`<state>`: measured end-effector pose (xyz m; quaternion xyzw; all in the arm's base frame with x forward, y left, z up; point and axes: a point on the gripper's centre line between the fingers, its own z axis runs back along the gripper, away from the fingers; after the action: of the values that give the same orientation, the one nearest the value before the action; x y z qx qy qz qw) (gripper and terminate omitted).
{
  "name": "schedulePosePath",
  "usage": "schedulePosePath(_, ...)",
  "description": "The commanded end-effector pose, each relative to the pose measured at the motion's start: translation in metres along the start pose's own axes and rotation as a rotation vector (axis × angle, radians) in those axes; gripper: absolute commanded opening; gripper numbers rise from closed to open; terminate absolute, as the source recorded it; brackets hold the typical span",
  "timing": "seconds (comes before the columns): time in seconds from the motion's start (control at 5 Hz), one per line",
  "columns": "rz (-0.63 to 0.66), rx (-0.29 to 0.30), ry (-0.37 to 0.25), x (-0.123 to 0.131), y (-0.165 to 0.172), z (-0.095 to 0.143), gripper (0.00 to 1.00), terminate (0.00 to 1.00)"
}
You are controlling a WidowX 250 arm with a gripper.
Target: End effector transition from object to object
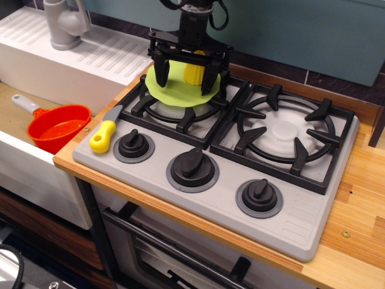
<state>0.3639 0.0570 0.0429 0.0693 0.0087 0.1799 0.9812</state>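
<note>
My black gripper (186, 77) hangs over the left burner (180, 111) of the toy stove, cables running up from it. Its claw-like fingers (161, 71) point down from a wide crossbar and stand far apart. A lime green plate (174, 90) lies on that burner's grate under the gripper. A yellow ridged object (194, 72) stands on the plate between the fingers; the fingers are on either side of it and do not seem to touch it. Nothing appears held.
A yellow-handled knife (103, 135) lies at the stove's left front edge. The right burner (283, 129) holds nothing. Three black knobs (192, 165) line the front. An orange saucepan (59, 127) sits in the sink at left, with a grey faucet (63, 24) behind.
</note>
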Motion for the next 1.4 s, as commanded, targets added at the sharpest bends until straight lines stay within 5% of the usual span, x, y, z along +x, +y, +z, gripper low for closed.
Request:
schedulePosePath(0.0, 0.0, 0.0, 0.0, 0.0, 0.0, 0.0, 1.0, 0.0)
schedulePosePath(0.4, 0.018, 0.031, 0.034, -0.013, 0.005, 0.026, 1.0, 0.0)
schedulePosePath(1.2, 0.032, 0.038, 0.062, -0.023, 0.009, 0.038, 1.0, 0.0)
